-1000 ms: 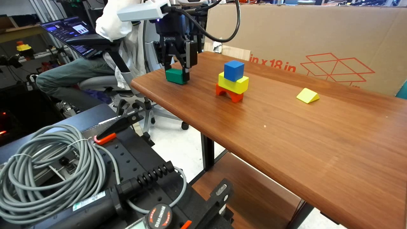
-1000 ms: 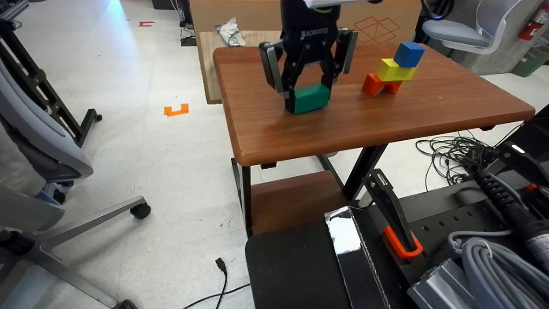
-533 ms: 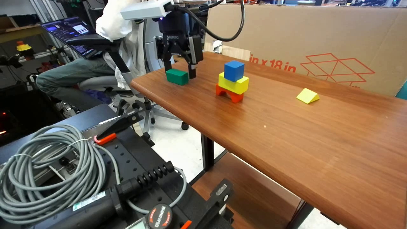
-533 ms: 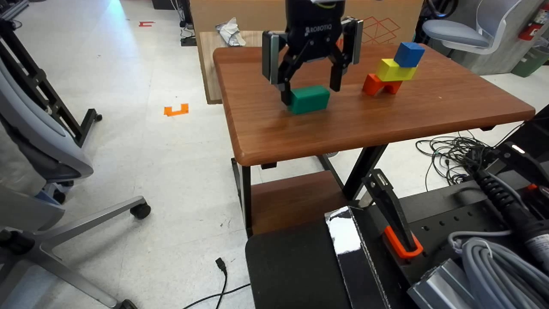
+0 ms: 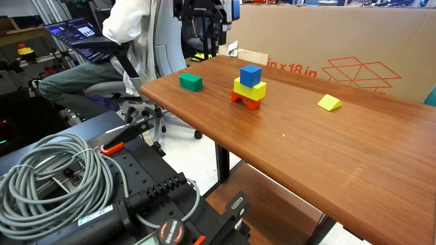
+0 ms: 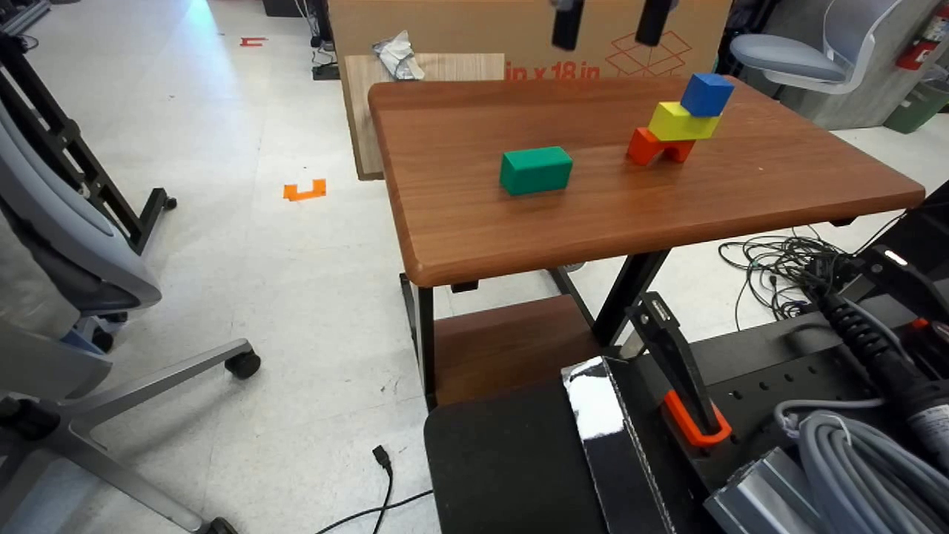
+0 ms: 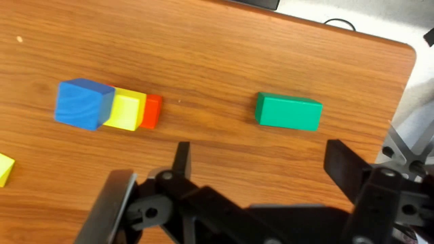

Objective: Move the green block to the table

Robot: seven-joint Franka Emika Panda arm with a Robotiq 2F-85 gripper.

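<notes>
The green block (image 5: 190, 82) lies flat on the brown wood-grain table (image 5: 306, 143), near its end, in both exterior views. From the wrist view the whole green block (image 7: 287, 112) shows, with bare wood around it. My gripper (image 7: 258, 149) is open, its fingers wide apart and nothing between them. In an exterior view the gripper (image 6: 608, 33) is raised well above the table (image 6: 474, 230), clear of the block, with only its fingertips in the picture.
Beside the green block stands a stack: a red arch (image 6: 658, 147), a flat yellow block (image 6: 680, 122) and a blue cube (image 6: 706, 95) on top. A yellow wedge (image 5: 329, 102) lies farther along. A large cardboard box (image 5: 293, 37) borders the table. A seated person (image 5: 119, 37) is close by.
The fingers, first around the green block, have opened and let it go. My gripper has then risen high and away, and the block stays on the table.
</notes>
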